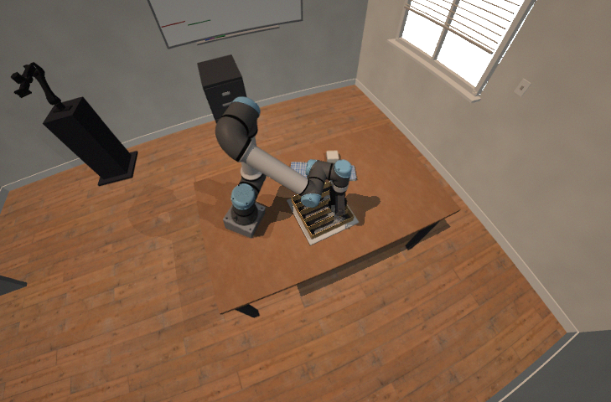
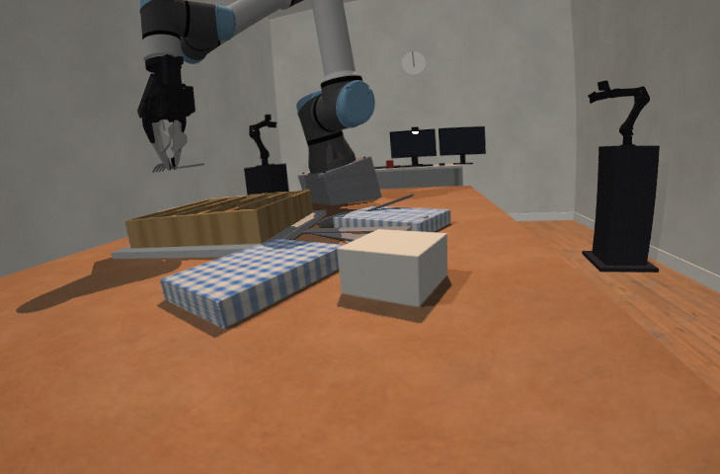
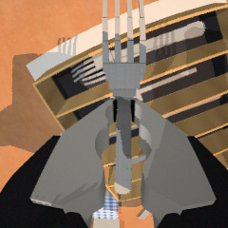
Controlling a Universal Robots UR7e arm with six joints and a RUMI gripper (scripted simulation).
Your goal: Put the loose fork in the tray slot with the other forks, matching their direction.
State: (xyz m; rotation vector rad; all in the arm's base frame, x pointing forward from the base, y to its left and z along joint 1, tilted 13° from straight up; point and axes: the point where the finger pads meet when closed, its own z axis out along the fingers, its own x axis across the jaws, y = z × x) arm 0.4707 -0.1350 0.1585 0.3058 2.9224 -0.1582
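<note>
My gripper [image 2: 170, 159] [image 3: 123, 100] is shut on the loose fork [image 2: 191, 165] [image 3: 123, 76], gripping its neck. It holds the fork level, high above the wooden cutlery tray [image 2: 214, 226] [image 1: 301, 217] [image 3: 49, 105]. In the wrist view the fork's tines point to the top of the picture, across the tray's slots, which run left to right. Forks [image 3: 87, 71] lie in the tray's uppermost slot there, tines to the left. Other cutlery lies in the slots below.
The tray stands on a flat grey-white mat [image 2: 176, 252]. Two blue checked napkin stacks [image 2: 248, 279] [image 2: 394, 217] and a white box [image 2: 394, 268] [image 1: 333, 155] lie beside it. Loose cutlery [image 2: 315, 229] lies between the stacks. The arm's base [image 2: 341, 187] is behind the tray.
</note>
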